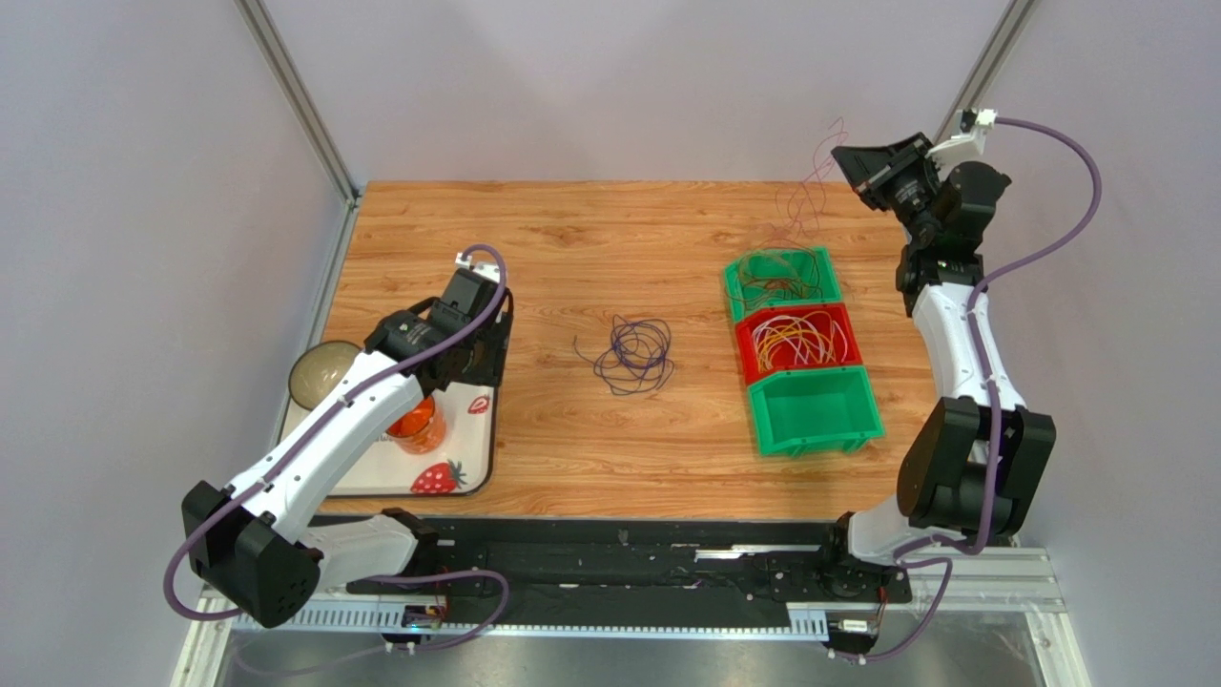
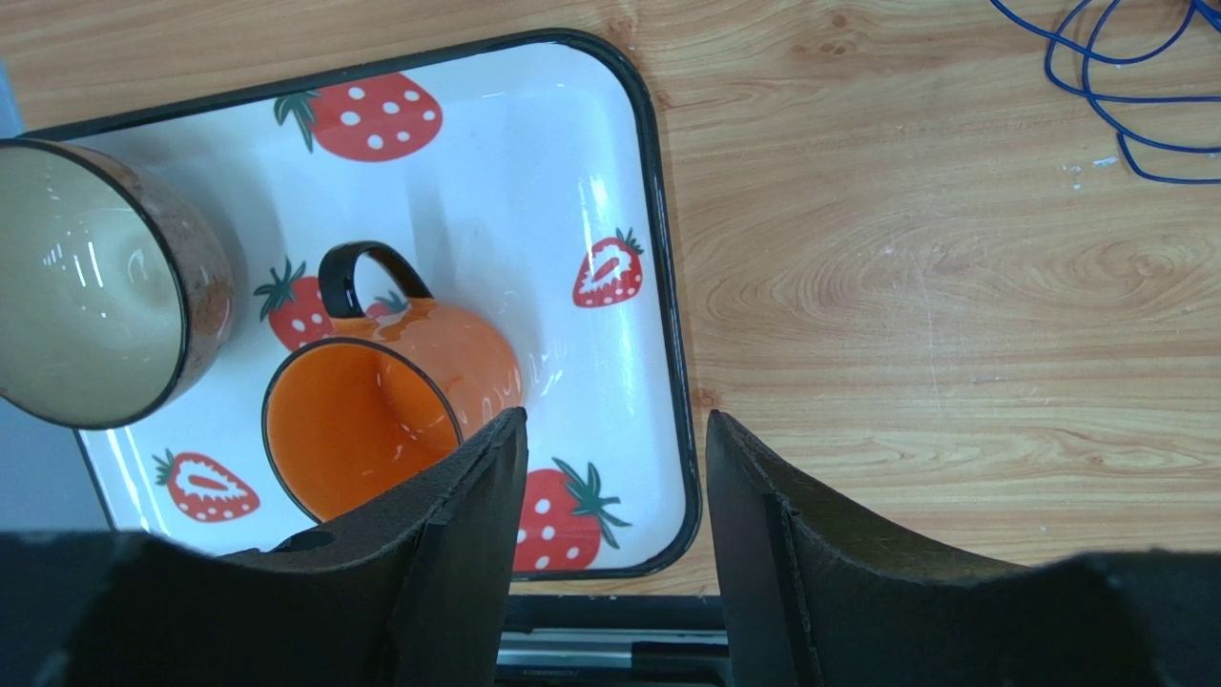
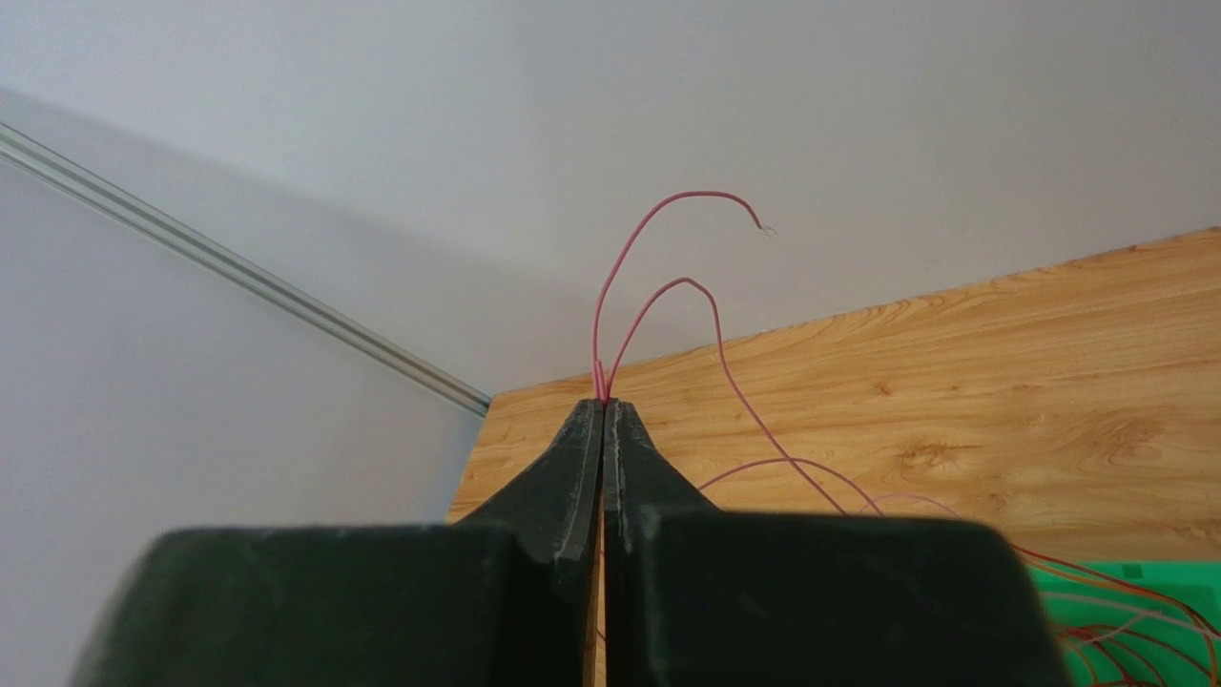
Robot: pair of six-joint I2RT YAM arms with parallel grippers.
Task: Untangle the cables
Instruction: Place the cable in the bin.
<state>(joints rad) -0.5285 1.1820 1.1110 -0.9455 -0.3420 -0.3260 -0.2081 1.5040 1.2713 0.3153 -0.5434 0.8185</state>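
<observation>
- Three bunches of cables are showing: a purple coil (image 1: 634,354) is lying loose near the middle of the wooden table (image 1: 573,229), a thin mixed tangle (image 1: 776,275) is sitting in the far green bin (image 1: 737,285), and yellow and white loops (image 1: 797,341) are filling the red bin (image 1: 745,354) touching it.
- One red strand (image 3: 598,351) is rising from the far green bin towards the table's far right corner, its free ends arching above the fingertips.
- The right gripper (image 3: 604,405) is pinching that red strand, its jaws pressed fully together, held high over the corner.
- A near green bin (image 1: 813,411) is standing against the red one.
- The left gripper (image 2: 614,422) is hovering with its jaws apart and gripping nothing, over the near right corner of a strawberry-print tray (image 2: 652,172).
- The tray is carrying an orange mug (image 2: 387,401) and a brown bowl (image 2: 86,286).
</observation>
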